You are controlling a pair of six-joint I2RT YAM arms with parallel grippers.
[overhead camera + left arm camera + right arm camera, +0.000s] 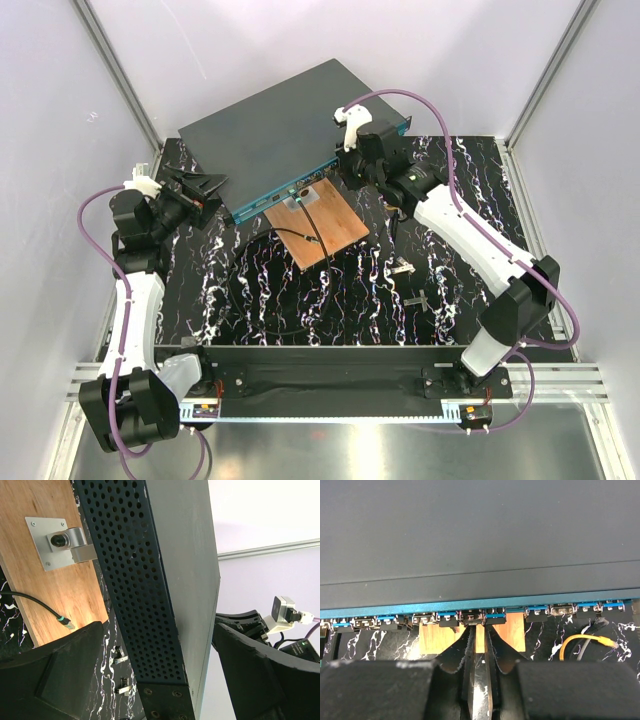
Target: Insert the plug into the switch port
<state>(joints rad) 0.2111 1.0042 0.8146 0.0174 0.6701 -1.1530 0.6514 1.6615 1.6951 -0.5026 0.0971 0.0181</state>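
Since pushing a plug into a port would shove the box backward, the left claw (212, 190) sits at the perforated end of the switch (280, 125). It is spread wide, with one finger on each side of the near corner. I judge it to be a brace, though whether the pads touch metal cannot be told.

The switch's teal front face runs along its 5 o'clock edge. A copper-brown wooden board (335, 228) lies just in front of and below it on the marbled counter (480, 160).

The right claw (480, 632) faces that row squarely, its fingers drawn almost together. Board and counter show through the slit between them, and nothing appears pinched there. In the wrist view one dark port (471, 616) lies just beyond its tips at 12 o'clock.

The plug (68, 624), the teal-banded end of a black cable, lies loose on the board. Seen from above, it is apart from the right claw, at roughly 7 to 8 o'clock of it. It would need picking up first.
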